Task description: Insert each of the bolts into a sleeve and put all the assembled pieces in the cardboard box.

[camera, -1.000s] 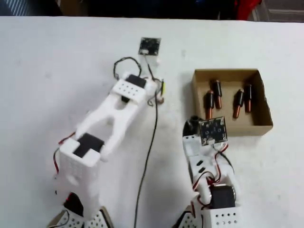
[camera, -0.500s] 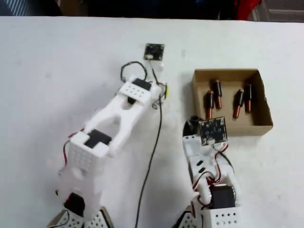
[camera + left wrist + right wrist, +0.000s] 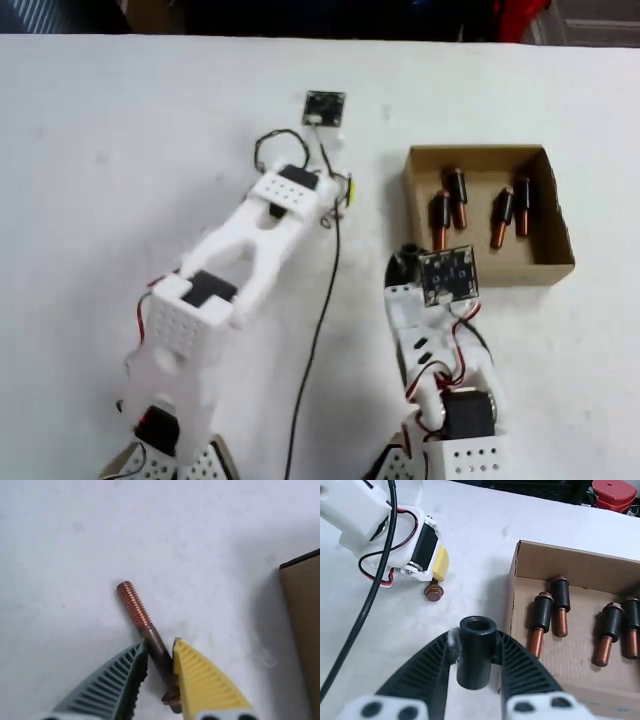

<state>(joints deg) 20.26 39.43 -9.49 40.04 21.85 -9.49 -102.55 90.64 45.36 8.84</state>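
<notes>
High view: the left arm [image 3: 250, 240] has been shifted toward the cardboard box [image 3: 560, 215]; four assembled pieces [image 3: 458, 200] lie in the box; left wrist view: the left gripper [image 3: 159, 646] is clamped on a copper bolt [image 3: 134, 605], apparently just above the table [image 3: 75, 540]; right wrist view: the right gripper [image 3: 477, 645] is clamped on a black sleeve [image 3: 476, 667], bore upward, beside the box; the final insertion is thereby prepared.
</notes>
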